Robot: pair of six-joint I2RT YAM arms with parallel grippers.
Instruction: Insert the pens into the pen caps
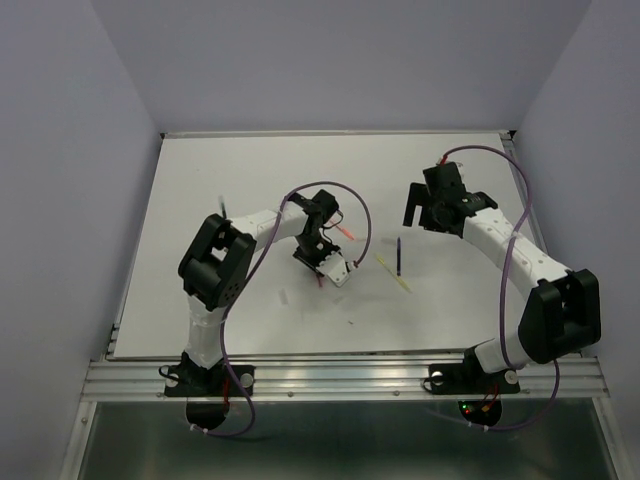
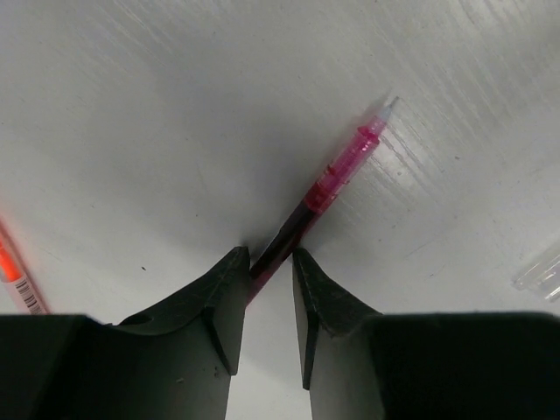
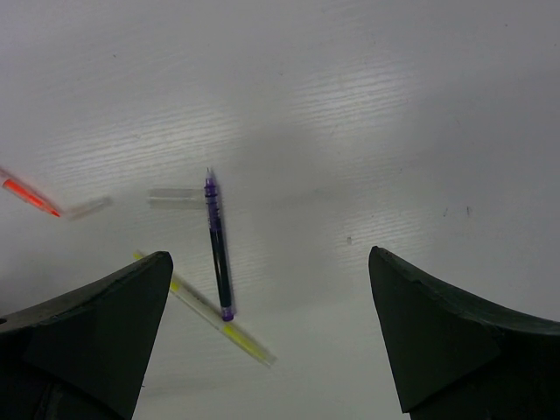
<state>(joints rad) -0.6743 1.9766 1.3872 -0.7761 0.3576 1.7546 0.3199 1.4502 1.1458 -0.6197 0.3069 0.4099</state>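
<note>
- Left gripper (image 2: 271,255) is closing around the red pen (image 2: 337,175), whose tip sticks out ahead of the fingers.
- Right gripper (image 3: 269,255) is spread wide above the table; the blue pen (image 3: 218,258) lies below between its fingers, with a pen cap (image 3: 175,197) beside the pen's tip.

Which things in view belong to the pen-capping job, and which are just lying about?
Job:
- red pen, between the left gripper's closing fingers
- dark blue pen
- yellow pen
- orange pen
- clear cap
- right gripper, open above the table

Lying about:
- no loose clutter that I can see, only the rig's purple cable
</note>
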